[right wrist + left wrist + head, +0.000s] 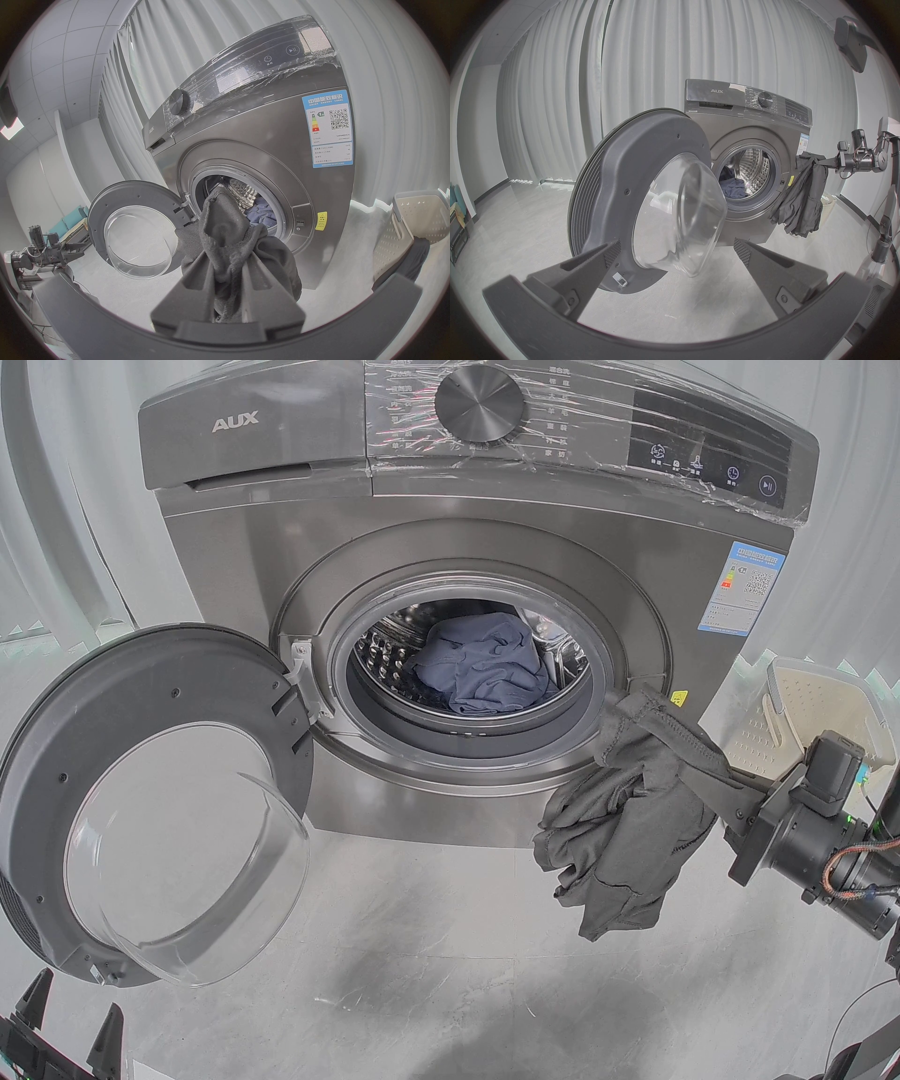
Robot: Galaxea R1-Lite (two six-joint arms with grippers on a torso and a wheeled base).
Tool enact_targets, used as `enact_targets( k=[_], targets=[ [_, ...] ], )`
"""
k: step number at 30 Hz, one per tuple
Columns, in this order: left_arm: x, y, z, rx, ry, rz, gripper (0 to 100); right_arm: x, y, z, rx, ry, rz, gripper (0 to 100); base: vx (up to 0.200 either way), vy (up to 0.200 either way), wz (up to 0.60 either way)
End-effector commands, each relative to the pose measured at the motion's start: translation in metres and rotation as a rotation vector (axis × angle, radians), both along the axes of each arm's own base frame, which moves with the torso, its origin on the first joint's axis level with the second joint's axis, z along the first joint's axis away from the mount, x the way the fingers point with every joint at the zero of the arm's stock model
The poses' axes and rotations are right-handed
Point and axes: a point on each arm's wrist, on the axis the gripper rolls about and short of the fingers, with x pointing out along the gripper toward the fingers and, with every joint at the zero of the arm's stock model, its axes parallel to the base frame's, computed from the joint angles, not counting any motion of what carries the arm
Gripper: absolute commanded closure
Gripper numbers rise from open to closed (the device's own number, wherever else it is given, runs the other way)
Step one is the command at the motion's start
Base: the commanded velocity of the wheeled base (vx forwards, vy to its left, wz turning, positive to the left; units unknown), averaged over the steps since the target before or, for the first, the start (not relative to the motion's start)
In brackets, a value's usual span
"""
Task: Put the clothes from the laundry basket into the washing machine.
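The grey washing machine (pixel 487 529) stands with its round door (pixel 159 801) swung wide to the left. A blue-grey garment (pixel 483 665) lies inside the drum. My right gripper (pixel 705 765) is shut on a crumpled dark grey garment (pixel 623 819), which hangs in the air just right of and below the drum opening. In the right wrist view the gripper (pixel 229 281) pinches the same grey garment (pixel 225 234) in front of the opening. My left gripper (pixel 675 253) is open and empty, in the air above the floor, facing the open door (pixel 637 187).
A cream laundry basket (pixel 825 721) sits on the floor right of the machine, with a dark cloth (pixel 412 260) hanging over its rim. White curtains line the wall behind. Bare grey floor (pixel 422 941) spreads in front of the machine.
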Motion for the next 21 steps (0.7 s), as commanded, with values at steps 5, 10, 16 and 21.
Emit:
enact_targets(
  k=[5,10,16,21],
  targets=[
    [0.0001,0.0000,-0.0028,0.000,-0.005,0.003,0,0.0000,0.0003,-0.0001,0.000,0.000,0.001,100,0.000,-0.120,0.00],
    [0.0002,0.0000,-0.0032,-0.003,-0.004,0.002,0,0.0000,0.0003,-0.0001,0.000,0.000,0.001,100,0.000,-0.120,0.00],
    [0.0001,0.0000,-0.0028,-0.003,-0.005,0.002,0,0.0002,0.0000,-0.0001,0.000,0.000,0.000,100,0.000,0.000,0.00],
    [0.0001,0.0000,-0.0028,-0.003,-0.005,0.002,0,0.0000,0.0003,-0.0001,0.000,0.000,0.001,100,0.000,0.000,0.00]
  ],
)
